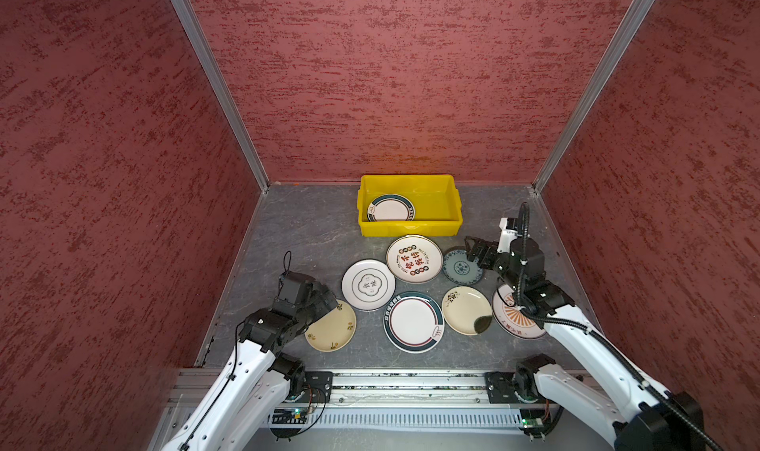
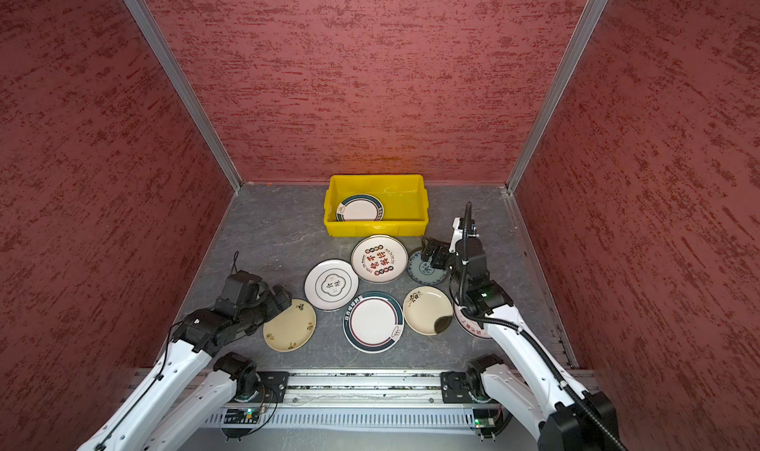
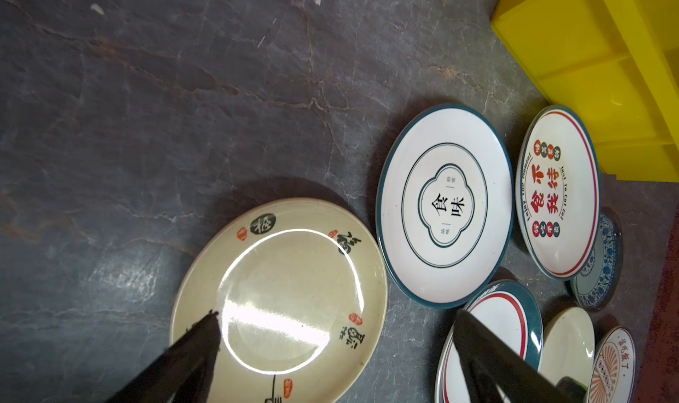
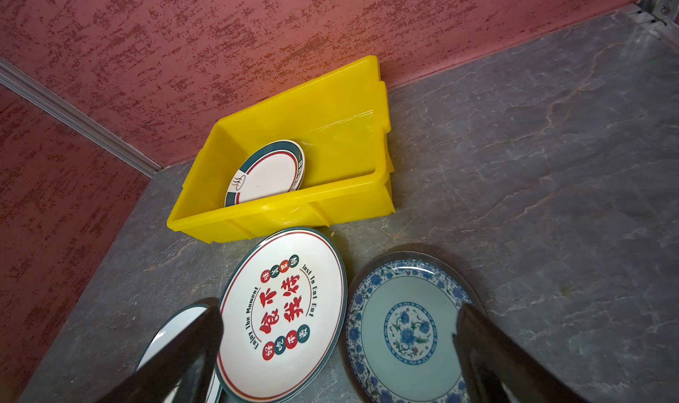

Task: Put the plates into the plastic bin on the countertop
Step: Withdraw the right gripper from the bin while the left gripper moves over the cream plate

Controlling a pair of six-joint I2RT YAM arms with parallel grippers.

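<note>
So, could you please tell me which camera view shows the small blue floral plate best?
The right wrist view: the blue floral plate fills the foreground, its pattern clear. In both top views it is small, partly under the right end effector. The left wrist view shows only a sliver behind the red-lettered plate.

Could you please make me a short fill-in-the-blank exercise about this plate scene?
The bin is coloured ____. The rimmed plate inside it lies toward its ____ end in both top views. The open left gripper hangs over a plate coloured ____. The flowered plate near the open right gripper is mainly ____.
Missing words: yellow, left, cream, blue.
</note>
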